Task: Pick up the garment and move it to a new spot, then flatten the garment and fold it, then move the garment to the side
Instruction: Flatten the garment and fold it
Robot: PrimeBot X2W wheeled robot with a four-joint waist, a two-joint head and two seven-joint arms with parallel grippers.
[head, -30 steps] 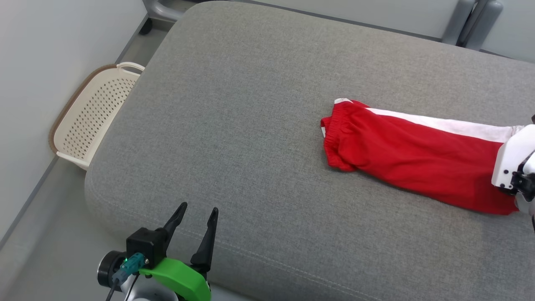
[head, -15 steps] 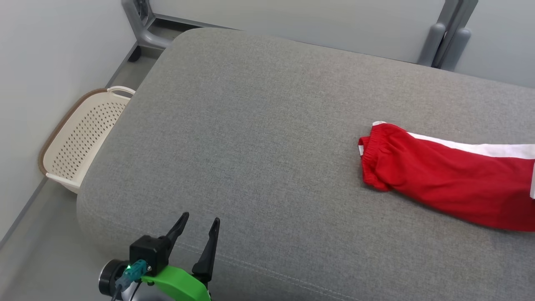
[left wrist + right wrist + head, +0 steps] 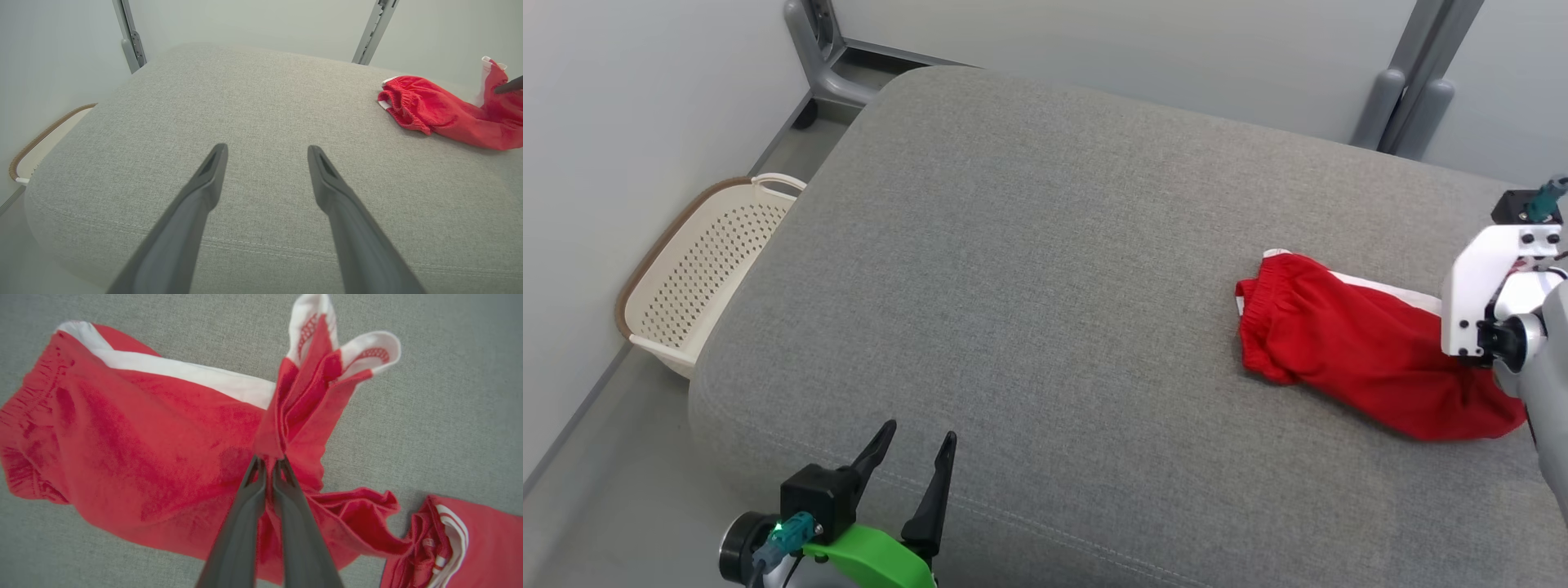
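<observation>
Grey padded surface (image 3: 1029,269) is pictured bearing a red garment (image 3: 1339,351) with a white side stripe, laid at the end well apart from a cream perforated basket (image 3: 703,261), which is stood on the floor beside the opposite end; no contents can be made out in the part of the basket that is shown. A hem of the garment is pinched and raised by the closed fingers of the right gripper (image 3: 269,461), while the left gripper (image 3: 917,433) is held empty with fingers spread wide, nearer the basket. The cloth is judged light, soft and limp, apt to bunch; a hold at the elastic waistband or the hem corners is judged best.
</observation>
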